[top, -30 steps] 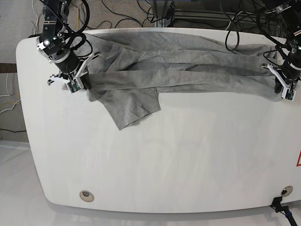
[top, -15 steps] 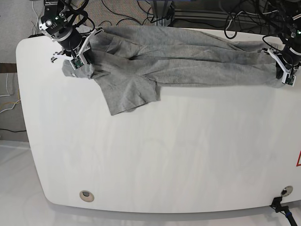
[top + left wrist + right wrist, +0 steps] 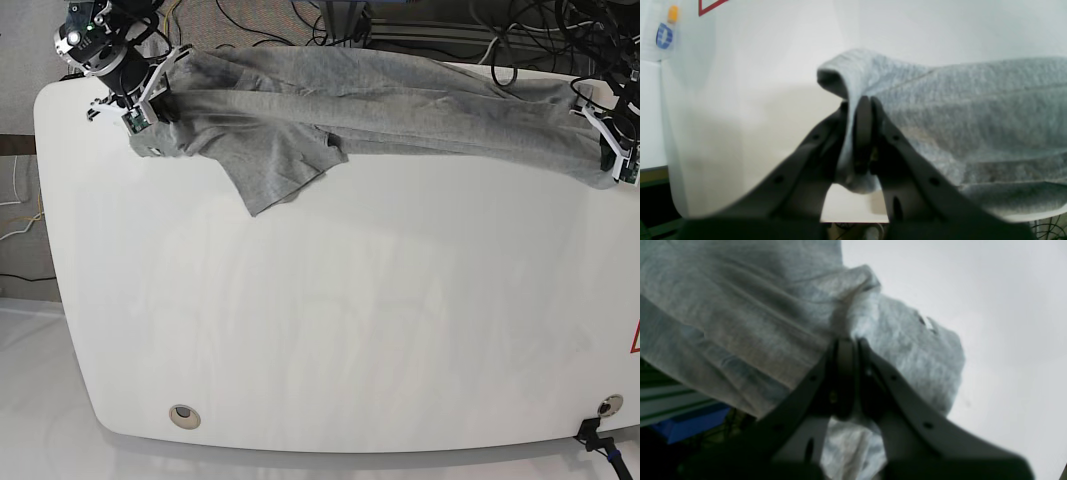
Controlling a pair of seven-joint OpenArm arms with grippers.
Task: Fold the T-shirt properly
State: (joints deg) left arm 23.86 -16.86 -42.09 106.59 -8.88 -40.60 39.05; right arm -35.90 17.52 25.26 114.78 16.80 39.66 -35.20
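The grey T-shirt point(image 3: 390, 105) is stretched in a long band across the far edge of the white table point(image 3: 340, 320), with one sleeve flap point(image 3: 280, 170) hanging toward the middle. My right gripper point(image 3: 140, 118) at the far left corner is shut on the shirt's left end; the right wrist view shows cloth point(image 3: 893, 333) pinched between the jaws of that gripper point(image 3: 848, 350). My left gripper point(image 3: 615, 160) at the far right edge is shut on the other end, with a fold of fabric point(image 3: 940, 110) clamped in the same gripper point(image 3: 863, 110) in the left wrist view.
Cables point(image 3: 300, 30) lie on the floor behind the table. A round hole point(image 3: 183, 415) sits near the front left corner and another point(image 3: 608, 405) near the front right. A red mark point(image 3: 634, 340) shows at the right edge.
Both grippers have carried the shirt toward the far edge of the table. The shirt has slid back with them and the sleeve flap now lies nearer the far edge.
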